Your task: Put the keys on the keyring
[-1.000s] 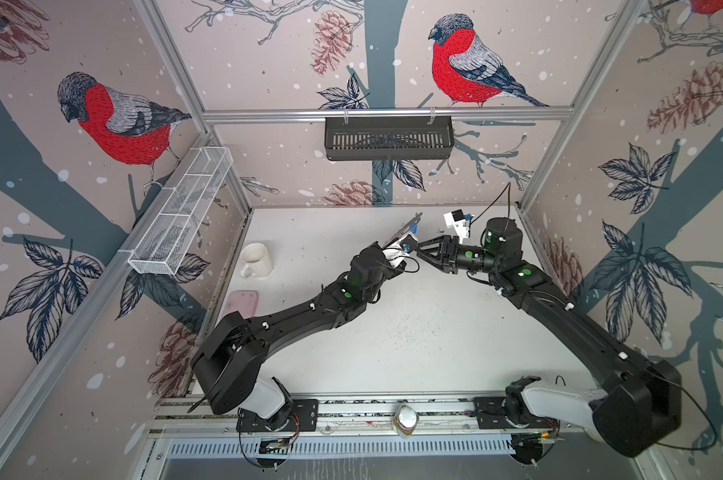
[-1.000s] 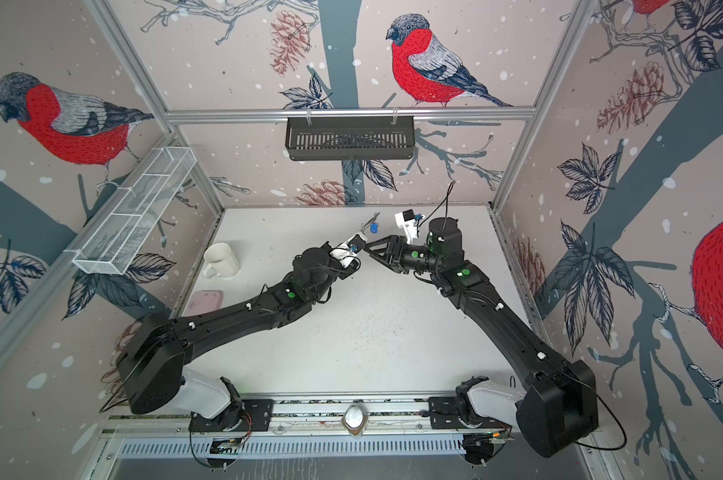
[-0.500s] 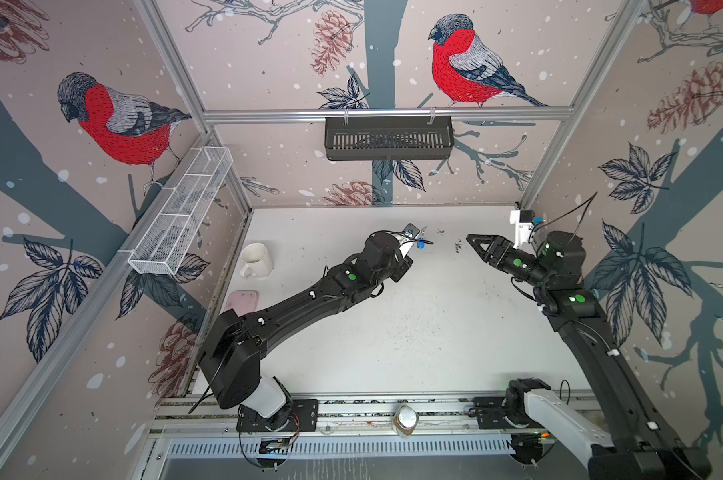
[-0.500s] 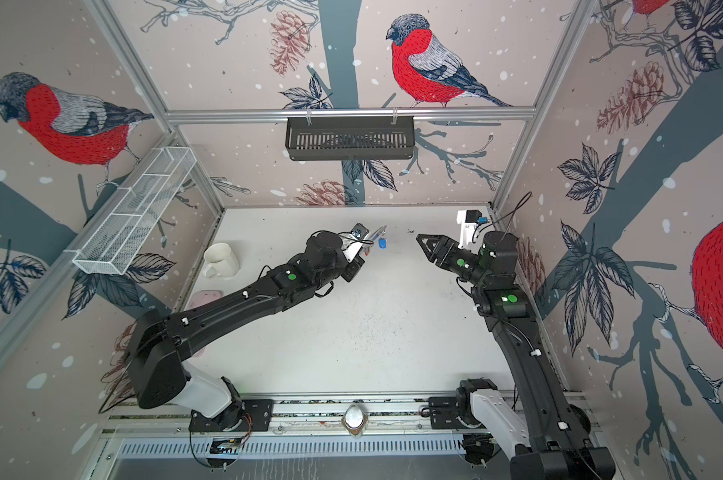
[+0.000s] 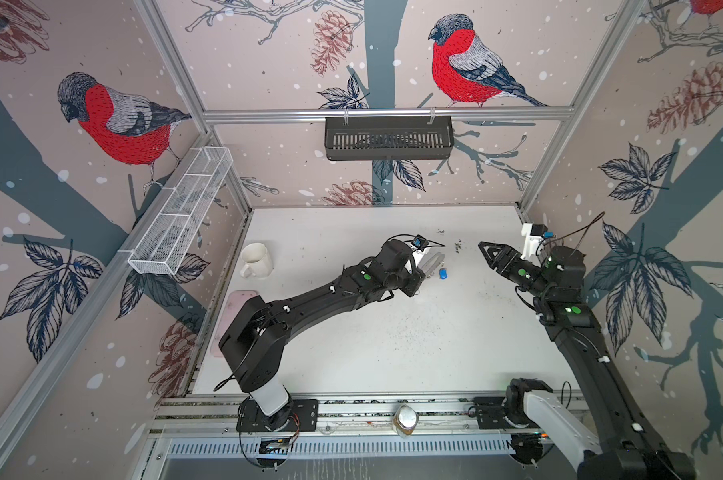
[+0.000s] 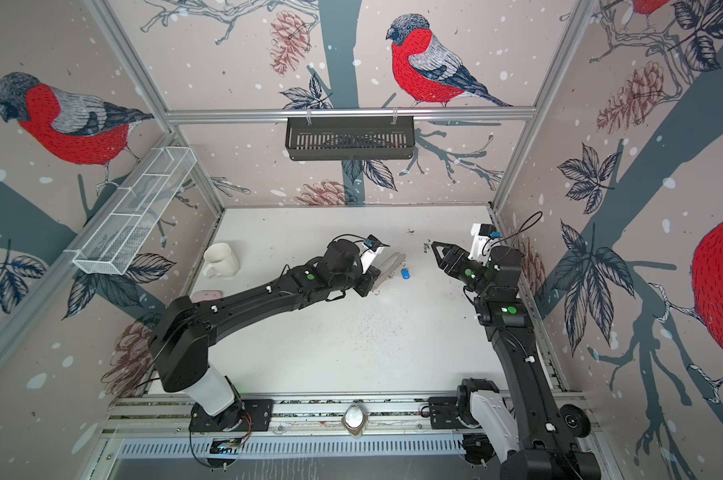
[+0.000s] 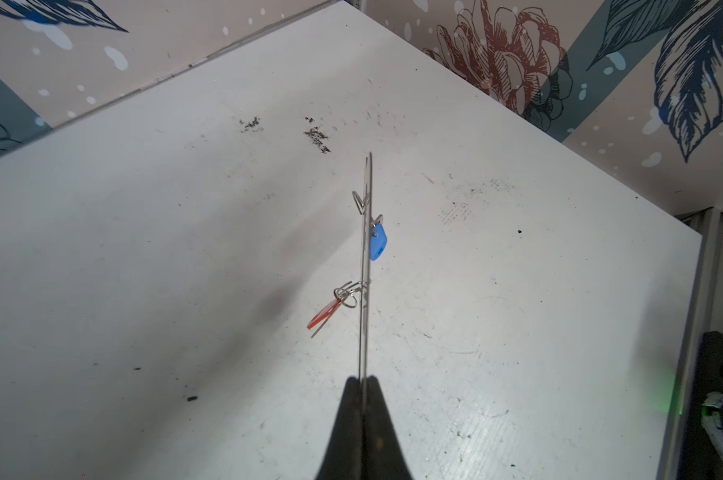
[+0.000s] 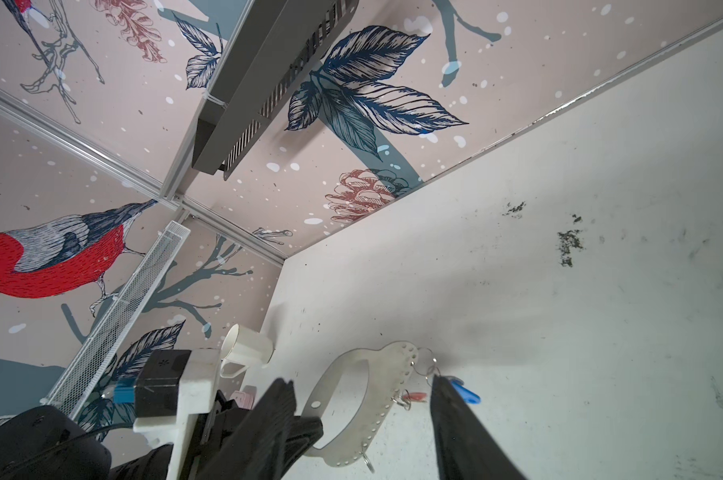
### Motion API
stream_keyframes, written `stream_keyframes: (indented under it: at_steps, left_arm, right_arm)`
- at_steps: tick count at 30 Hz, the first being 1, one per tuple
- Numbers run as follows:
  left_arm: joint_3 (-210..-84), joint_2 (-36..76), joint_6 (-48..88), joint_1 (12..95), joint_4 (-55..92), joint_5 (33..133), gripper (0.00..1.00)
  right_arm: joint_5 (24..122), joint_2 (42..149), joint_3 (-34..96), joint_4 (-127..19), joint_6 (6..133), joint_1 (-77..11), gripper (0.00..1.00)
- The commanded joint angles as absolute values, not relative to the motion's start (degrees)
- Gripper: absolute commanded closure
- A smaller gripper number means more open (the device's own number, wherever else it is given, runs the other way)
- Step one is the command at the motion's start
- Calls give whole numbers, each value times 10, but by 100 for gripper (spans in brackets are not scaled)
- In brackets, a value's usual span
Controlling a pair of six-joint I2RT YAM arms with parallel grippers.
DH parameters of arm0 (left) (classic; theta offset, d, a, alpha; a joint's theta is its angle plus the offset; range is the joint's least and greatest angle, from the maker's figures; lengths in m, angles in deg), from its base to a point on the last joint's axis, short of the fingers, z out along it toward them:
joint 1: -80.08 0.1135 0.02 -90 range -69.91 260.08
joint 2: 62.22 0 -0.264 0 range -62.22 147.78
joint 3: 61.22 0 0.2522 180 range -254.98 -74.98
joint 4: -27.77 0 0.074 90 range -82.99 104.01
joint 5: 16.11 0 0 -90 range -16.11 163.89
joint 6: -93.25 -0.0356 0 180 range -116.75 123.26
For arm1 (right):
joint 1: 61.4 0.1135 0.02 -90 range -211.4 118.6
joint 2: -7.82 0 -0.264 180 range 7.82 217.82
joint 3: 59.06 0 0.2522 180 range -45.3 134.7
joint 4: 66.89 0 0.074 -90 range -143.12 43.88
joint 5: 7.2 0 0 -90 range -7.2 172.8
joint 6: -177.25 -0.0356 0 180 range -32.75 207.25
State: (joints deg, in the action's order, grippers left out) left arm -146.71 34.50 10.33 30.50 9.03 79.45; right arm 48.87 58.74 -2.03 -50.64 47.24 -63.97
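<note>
The keyring (image 7: 365, 270) is a flat grey metal plate with a handle slot and small loops along one edge. My left gripper (image 7: 364, 380) is shut on its end and holds it above the table, as both top views show, the keyring (image 5: 432, 264) and the left gripper (image 6: 372, 282). The keys hang from its loops: a blue tag (image 7: 378, 243) on one side, a red tag (image 7: 322, 316) on the other. My right gripper (image 5: 485, 253) stands open and empty, well to the right of the keyring (image 8: 389, 368). Its wrist view shows the blue tag (image 8: 463, 392) and the red tag (image 8: 414, 396).
A white mug (image 5: 256, 259) and a pink flat object (image 5: 239, 299) lie by the table's left edge. A black basket (image 5: 389, 137) hangs on the back wall, a white mesh basket (image 5: 181, 216) on the left wall. A small jar (image 5: 405, 422) sits on the front rail.
My right gripper was at the keyring beside the left gripper; it has drawn back to the right, open and empty. The left gripper still holds the keyring, shifted slightly.
</note>
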Motion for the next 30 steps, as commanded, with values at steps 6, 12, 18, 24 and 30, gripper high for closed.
stream_keyframes:
  at_steps: [6,12,18,24,30]
  left_arm:
    - [-1459,407,175,329,155,845,100]
    - [-1429,425,187,357,203,857,100]
    - [-1395,431,195,408,247,885,100]
    - [-1370,441,199,448,277,898,100]
    - [-1340,435,201,479,299,901,100]
  right_arm:
    - [497,587,-35,-537,490,-654,44]
    - [501,593,-35,-535,488,-654,44]
    - [511,592,-36,-525,490,-655,44]
    - [517,593,-40,-517,492,-654,44]
    - [527,594,-53,-515,495,-653,44]
